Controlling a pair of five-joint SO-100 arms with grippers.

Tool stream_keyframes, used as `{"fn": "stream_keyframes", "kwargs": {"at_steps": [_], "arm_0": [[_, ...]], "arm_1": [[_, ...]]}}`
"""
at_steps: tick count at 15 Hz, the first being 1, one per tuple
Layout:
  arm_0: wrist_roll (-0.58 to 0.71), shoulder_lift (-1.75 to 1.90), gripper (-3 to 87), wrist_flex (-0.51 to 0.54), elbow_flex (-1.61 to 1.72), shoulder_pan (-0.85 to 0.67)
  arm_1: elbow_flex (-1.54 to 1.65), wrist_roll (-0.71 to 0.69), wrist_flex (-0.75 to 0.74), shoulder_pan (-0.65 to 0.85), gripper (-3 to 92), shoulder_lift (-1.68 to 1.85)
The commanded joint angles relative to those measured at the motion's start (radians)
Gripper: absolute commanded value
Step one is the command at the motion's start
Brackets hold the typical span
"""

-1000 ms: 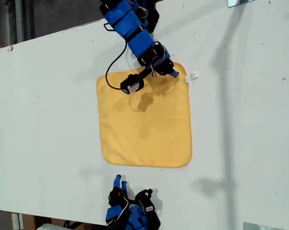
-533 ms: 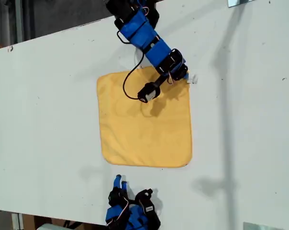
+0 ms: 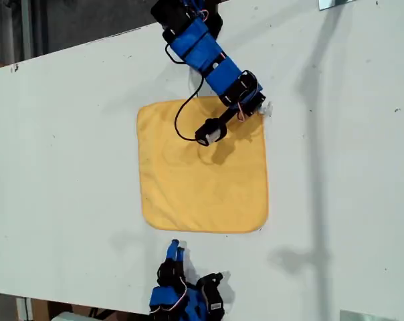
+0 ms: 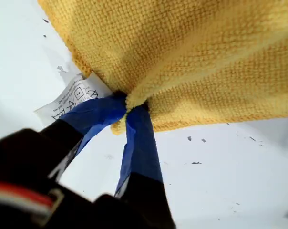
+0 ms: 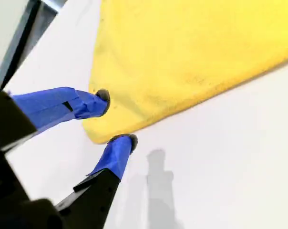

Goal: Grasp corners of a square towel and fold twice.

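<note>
Yellow terry towel (image 3: 202, 167) lies flat mid-table (image 3: 61, 160), square, rounded corners, nubby pile. My second gripper (image 3: 174, 251), at the table's near edge in the exterior view, hangs unclenched, blue-taped fingertips (image 5: 102, 97) straddling a rounded towel corner (image 5: 94, 131), not yet pinching. Toward the exterior view's right, my first gripper (image 4: 129, 106) is clenched on the far tagged corner (image 4: 134, 98); white printed care tag (image 4: 70, 98) just beside it.

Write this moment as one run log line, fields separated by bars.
my first gripper: shut on tagged corner | my second gripper: open at near corner | towel: flat
</note>
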Motion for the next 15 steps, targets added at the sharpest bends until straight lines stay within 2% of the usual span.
{"fn": "stream_keyframes", "kwargs": {"at_steps": [1, 2, 4, 6, 7, 10, 13, 15], "arm_0": [[-0.149, -0.569, 13.9, -0.144, -0.262, 0.195], [-0.204, -0.950, 15.7, -0.153, -0.482, 0.288], [-0.314, -1.470, 18.4, -0.127, -0.850, 0.482], [-0.472, -1.802, 20.9, 0.026, -1.183, 0.653], [-0.532, -1.914, 21.6, 0.084, -1.322, 0.719], [-0.723, -2.011, 20.8, 0.126, -1.459, 0.857], [-0.902, -2.091, 20.6, 0.101, -1.537, 0.919], [-0.968, -2.146, 20.1, 0.031, -1.563, 0.920]], "arm_1": [[-0.005, -0.015, 0.018, 0.028, -0.1, -0.009], [-0.003, -0.015, 0.020, 0.031, -0.1, -0.014], [0.003, -0.005, 0.023, 0.021, -0.1, -0.015], [0.005, -0.003, 0.023, 0.014, -0.1, -0.018], [0.005, -0.002, 0.021, 0.011, -0.1, -0.020], [0.005, 0.006, 0.029, 0.005, -0.1, -0.028], [0.005, -0.003, 0.034, 0.020, -0.1, -0.043], [0.002, -0.003, 0.041, 0.023, -0.1, -0.044]]}}
